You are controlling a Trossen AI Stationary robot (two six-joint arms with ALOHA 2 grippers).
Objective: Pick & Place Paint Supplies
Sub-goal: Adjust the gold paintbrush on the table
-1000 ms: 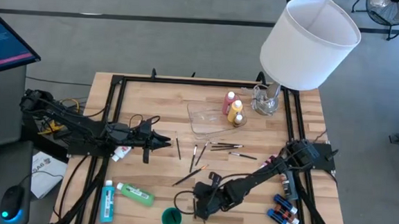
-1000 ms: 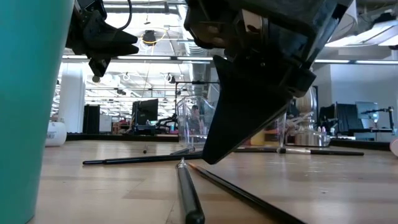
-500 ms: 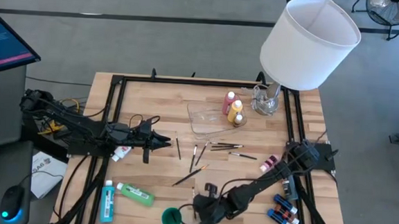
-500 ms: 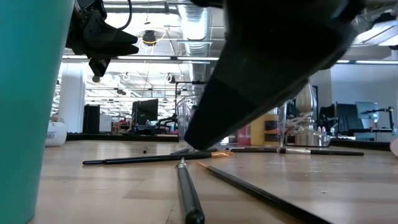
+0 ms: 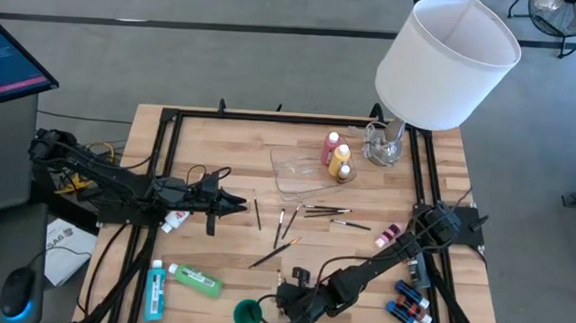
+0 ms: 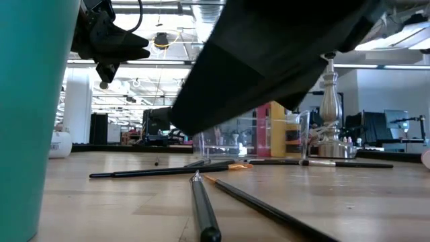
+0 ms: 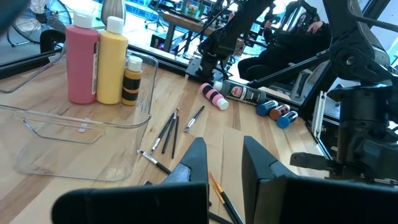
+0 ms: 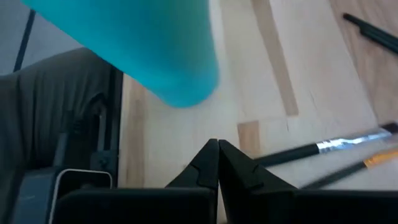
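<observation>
Several thin dark-handled brushes lie flat on the wooden table's middle. One more brush lies just beside my right gripper, which hovers shut near the front edge, next to a teal cup, with nothing in it. A pink bottle and a yellow bottle stand in the clear tray. A green bottle and a blue bottle lie front left. My left gripper waits at the left, above the table, its fingers a little apart and empty.
A big white lampshade on a metal foot stands at the far right corner. More small bottles lie at the right edge by the right arm's base, a pink one farther in. Black frame rails run along the table's sides.
My right gripper has gone toward the table's near edge and the teal cup, staying shut and tipping as it went. It has uncovered the orange-tipped brush in the low view. The brushes and bottles have stayed where they were.
</observation>
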